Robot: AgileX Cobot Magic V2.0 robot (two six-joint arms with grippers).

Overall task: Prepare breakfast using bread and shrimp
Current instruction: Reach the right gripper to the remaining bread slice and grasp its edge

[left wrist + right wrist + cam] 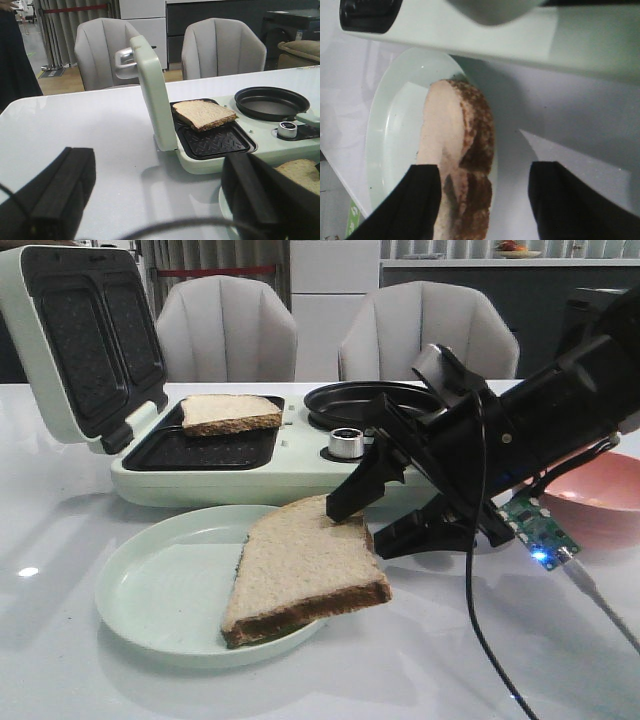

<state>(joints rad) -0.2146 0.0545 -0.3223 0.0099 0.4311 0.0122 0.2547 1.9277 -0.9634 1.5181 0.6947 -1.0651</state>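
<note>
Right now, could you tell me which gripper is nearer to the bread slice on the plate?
Right. The right gripper is at that bread slice, one finger on its upper edge. The left gripper is back from the plate, off the bread.

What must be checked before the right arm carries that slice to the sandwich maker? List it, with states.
1. Grip: the right gripper has its jaws apart, and the front slice touches only one finger. Not ok.
2. Front slice: tilted, with its low edge on the green plate. Ok.
3. Sandwich maker lid: stands open. Ok.
4. Landing spot: there is bare grill tray in front of the other slice. Ok.
5. Left gripper: open, empty and away from the path. Ok.
6. Shrimp: none in view. Cannot tell.
</note>
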